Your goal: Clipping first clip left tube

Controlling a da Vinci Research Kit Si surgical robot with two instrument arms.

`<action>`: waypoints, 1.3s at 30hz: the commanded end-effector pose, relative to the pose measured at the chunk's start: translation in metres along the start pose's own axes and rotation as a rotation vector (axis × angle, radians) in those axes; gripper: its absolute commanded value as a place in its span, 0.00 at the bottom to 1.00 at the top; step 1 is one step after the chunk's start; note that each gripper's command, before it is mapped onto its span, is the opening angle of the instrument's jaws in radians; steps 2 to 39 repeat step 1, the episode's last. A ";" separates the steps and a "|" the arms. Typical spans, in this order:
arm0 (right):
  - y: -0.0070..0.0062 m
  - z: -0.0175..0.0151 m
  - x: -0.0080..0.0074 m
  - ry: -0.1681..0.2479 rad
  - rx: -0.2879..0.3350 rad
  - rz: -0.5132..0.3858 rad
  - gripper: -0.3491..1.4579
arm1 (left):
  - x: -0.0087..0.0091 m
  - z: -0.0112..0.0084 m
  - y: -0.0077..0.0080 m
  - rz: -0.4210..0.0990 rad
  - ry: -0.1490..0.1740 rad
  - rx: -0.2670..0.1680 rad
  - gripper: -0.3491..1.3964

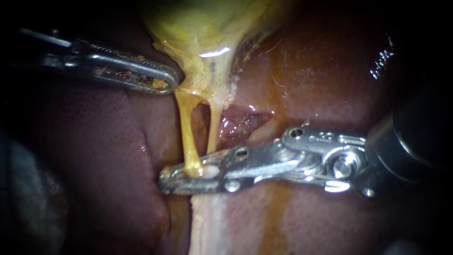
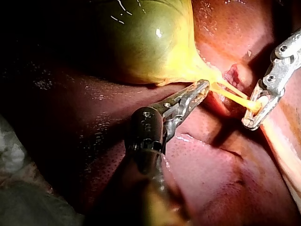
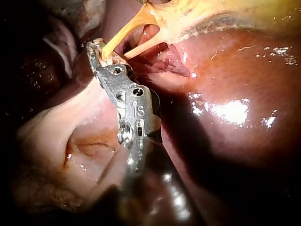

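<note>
Two thin yellow tubes hang from the neck of the yellow-green gallbladder (image 1: 203, 38) over the dark red liver (image 1: 104, 156). The left tube (image 1: 186, 132) runs down into my right instrument (image 1: 165, 181), whose shaft comes in from the right. Its long jaws lie across the tube and are shut on it. The right tube (image 1: 213, 127) passes behind the upper jaw. My left instrument (image 1: 170, 84) comes in from the upper left, its jaws shut on the edge of the gallbladder's neck. In the right wrist view, the left tube (image 3: 120, 37) ends between the jaws of my right instrument (image 3: 94, 47).
A pale, whitish band of tissue (image 1: 207, 222) runs down below my right instrument's jaws. A raw pink pocket (image 1: 240, 120) lies just right of the tubes. Grey cloth (image 1: 19, 189) shows at the far left edge.
</note>
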 end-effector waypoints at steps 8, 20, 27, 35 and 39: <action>0.0000 0.0000 -0.0001 0.000 0.001 0.000 0.00 | 0.0000 0.0000 0.0000 0.000 0.000 0.000 0.00; 0.0000 0.0000 -0.0001 0.000 0.001 0.000 0.00 | 0.0000 0.0000 0.0000 0.000 0.000 0.000 0.00; 0.0000 0.0000 -0.0001 0.000 0.001 0.000 0.00 | 0.0000 0.0000 0.0000 0.000 0.000 0.000 0.00; 0.0000 0.0000 -0.0001 0.000 0.001 0.000 0.00 | 0.0000 0.0000 0.0000 0.000 0.000 0.000 0.00; 0.0000 0.0000 -0.0001 0.000 0.001 0.000 0.00 | 0.0000 0.0000 0.0000 0.000 0.000 0.000 0.00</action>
